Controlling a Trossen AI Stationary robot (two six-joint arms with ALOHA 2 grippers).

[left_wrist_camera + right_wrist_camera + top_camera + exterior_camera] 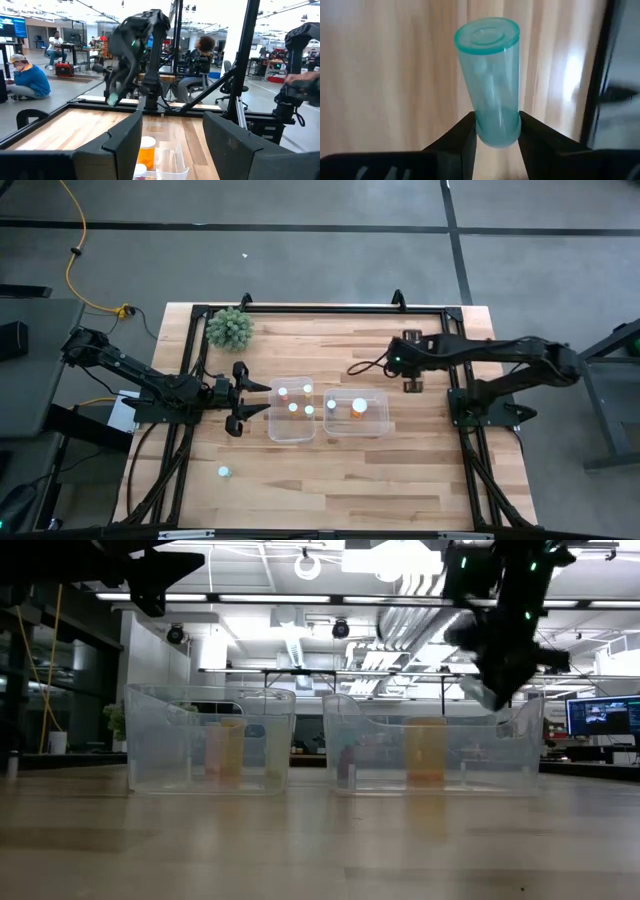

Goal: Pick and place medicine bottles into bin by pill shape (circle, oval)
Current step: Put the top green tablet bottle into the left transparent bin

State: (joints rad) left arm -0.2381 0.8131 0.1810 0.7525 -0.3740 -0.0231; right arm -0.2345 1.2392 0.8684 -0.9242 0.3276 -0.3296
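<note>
My right pincer point(495, 132) grips a pale green bottle point(490, 80) by its base — held above the table point(400, 470), beyond the right tub point(355, 430). My left pincer point(250, 398) stands open just beside the left tub point(291, 430), empty.

Robotics lab, workstations, monitor point(606, 717), seated people point(31, 79)

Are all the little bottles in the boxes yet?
Not yet. Four bottles sit in the left tub and two in the right tub. The right end effector grips a teal bottle above the table. One more bottle waits on the table.
</note>
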